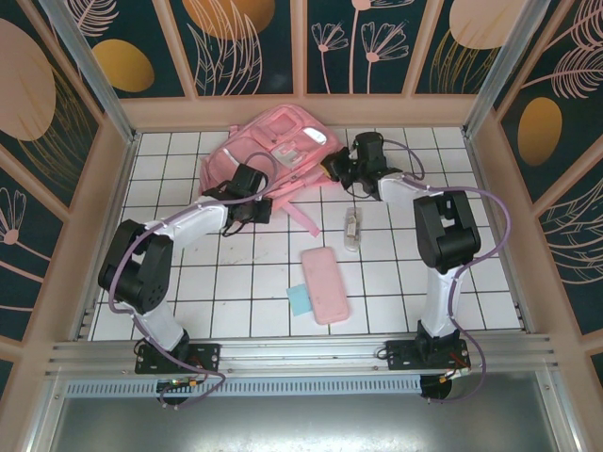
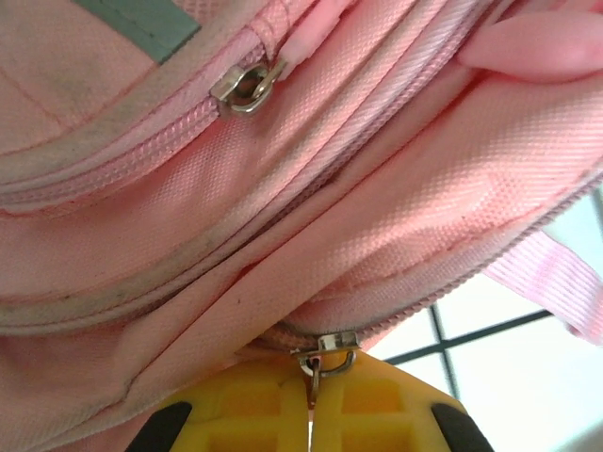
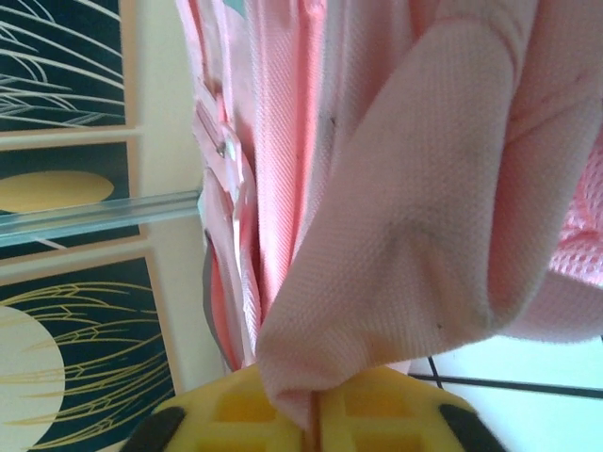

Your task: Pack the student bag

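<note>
Top external view, low centre: pencil case [image 1: 325, 284], blue square [image 1: 300, 299] and small clear item [image 1: 352, 229] lie loose on the table [image 1: 188, 301], not packed. Further up, both arms reach the bag [image 1: 273, 151], which lies upper centre by the back wall. Left wrist view: left gripper [image 2: 311, 405] is pressed together on a zipper pull [image 2: 320, 356]. Right wrist view: right gripper [image 3: 313, 414] pinches a fold of bag fabric, pads nearly together. Step, likely: unzipping the bag. Next move calls for dragging the pull along its track while the right holds the fabric taut.
</note>
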`<move>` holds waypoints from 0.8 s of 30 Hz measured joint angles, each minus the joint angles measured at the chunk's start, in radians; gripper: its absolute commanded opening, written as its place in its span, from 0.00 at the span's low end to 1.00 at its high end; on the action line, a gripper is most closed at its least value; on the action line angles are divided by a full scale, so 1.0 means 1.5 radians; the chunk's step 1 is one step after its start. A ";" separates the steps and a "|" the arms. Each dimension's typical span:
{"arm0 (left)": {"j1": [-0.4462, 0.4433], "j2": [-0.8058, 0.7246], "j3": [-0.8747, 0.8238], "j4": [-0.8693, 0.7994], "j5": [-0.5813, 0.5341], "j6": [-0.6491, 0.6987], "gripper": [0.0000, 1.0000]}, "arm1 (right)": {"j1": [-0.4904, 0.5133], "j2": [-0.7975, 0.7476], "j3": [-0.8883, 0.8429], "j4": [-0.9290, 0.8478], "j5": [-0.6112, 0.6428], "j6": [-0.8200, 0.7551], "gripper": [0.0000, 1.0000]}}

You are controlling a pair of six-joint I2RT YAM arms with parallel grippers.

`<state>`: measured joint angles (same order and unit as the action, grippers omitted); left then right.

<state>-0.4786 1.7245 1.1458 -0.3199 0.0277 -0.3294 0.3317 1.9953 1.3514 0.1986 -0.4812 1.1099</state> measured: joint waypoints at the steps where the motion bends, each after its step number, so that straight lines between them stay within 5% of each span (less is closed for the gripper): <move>1: 0.000 -0.001 0.009 -0.008 0.013 -0.009 0.00 | -0.007 0.000 0.004 -0.001 -0.001 -0.004 0.67; 4: -0.004 0.001 0.040 -0.021 0.061 -0.048 0.00 | -0.028 -0.007 0.006 -0.017 0.002 -0.019 0.83; 8: -0.019 0.029 0.089 -0.032 0.111 -0.096 0.00 | -0.046 -0.072 -0.042 -0.046 0.028 -0.047 0.86; 15: -0.041 0.090 0.144 -0.057 0.139 -0.121 0.00 | 0.008 -0.224 -0.175 -0.004 0.025 -0.005 0.81; 24: -0.055 0.093 0.151 -0.072 0.128 -0.121 0.00 | 0.096 -0.101 -0.213 0.145 -0.018 0.128 0.67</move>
<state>-0.5606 1.8637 1.3727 -0.4286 0.2199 -0.5110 0.4763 1.8435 1.0321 0.4160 -0.5076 1.3018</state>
